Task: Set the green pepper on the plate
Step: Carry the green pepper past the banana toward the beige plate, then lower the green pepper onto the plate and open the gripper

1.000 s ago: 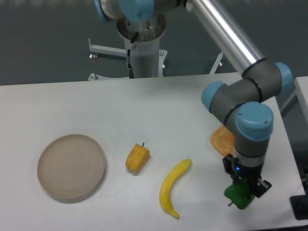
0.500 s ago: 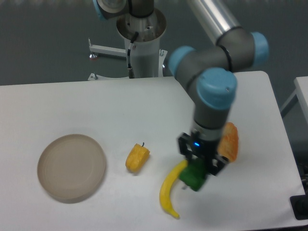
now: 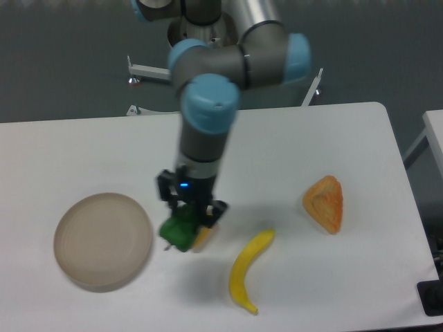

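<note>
Now the gripper (image 3: 185, 223) is pinching the green pepper (image 3: 178, 233) between its two fingers, holding it from above and hanging it over the table (image 3: 291, 145). The pepper is sitting low in the grasp, most of its body showing below and to the left of the fingers, just right of the plate (image 3: 103, 239) rim and not over it yet. A yellow pepper (image 3: 203, 237) is lying directly behind the load, mostly hidden by the gripper and the green pepper; whether anything is touching it cannot be told from this view.

Handling, as a judgement: the pepper is looking light and fairly stiff, with a glossy, lumpy skin that is probably slippery. A hold across its widest lobes is likely the safest; the small dark stem is visible at the lower left. Being held near its top, it may be prone to slipping or swinging if the arm is moving sharply.

The plate is sitting at the left of the table and is holding nothing; its shallow beige dish is showing bare right across. A low rim is running around it, so the pepper is needing only slight clearance to pass over.

Further right, a banana (image 3: 248, 270) is lying near the front edge, and an orange wedge-shaped food piece (image 3: 325, 203) is resting well apart on the right.
</note>
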### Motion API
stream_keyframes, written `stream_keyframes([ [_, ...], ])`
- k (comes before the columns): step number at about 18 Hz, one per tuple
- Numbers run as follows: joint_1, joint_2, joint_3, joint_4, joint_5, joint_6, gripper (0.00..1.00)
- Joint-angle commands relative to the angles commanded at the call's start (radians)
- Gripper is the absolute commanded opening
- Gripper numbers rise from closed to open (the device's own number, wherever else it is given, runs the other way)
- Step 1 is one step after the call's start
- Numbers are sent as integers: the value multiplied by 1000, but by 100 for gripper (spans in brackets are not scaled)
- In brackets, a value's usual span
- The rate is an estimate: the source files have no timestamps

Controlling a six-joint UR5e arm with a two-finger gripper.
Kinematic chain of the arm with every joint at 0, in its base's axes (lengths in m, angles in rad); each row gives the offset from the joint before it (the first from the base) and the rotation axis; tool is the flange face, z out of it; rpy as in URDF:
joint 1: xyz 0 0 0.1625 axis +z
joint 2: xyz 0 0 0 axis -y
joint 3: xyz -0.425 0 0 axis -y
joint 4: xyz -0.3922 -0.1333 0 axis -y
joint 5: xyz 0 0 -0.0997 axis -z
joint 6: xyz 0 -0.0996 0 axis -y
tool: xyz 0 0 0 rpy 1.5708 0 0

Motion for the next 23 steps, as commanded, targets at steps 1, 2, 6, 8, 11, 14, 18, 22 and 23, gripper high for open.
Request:
stream_keyframes([
  [1,-17,0,-31,46,0,-25,33],
  [2,-31,-1,-54,75,3,-42,33],
  [6,-51,-5,-102,89,6,-71,33],
  [8,-63,-12,-106,90,6,-79,33],
  [11,-77,-31,-118,112,3,-76,33],
  [14,-94,-54,-123,146,-2,-63,33],
  [18,-109,-89,-123,183,-2,4,33],
  [22,-117,-100,-125,185,-3,53,33],
  [23,-117,-106,-125,186,-5,55,33],
])
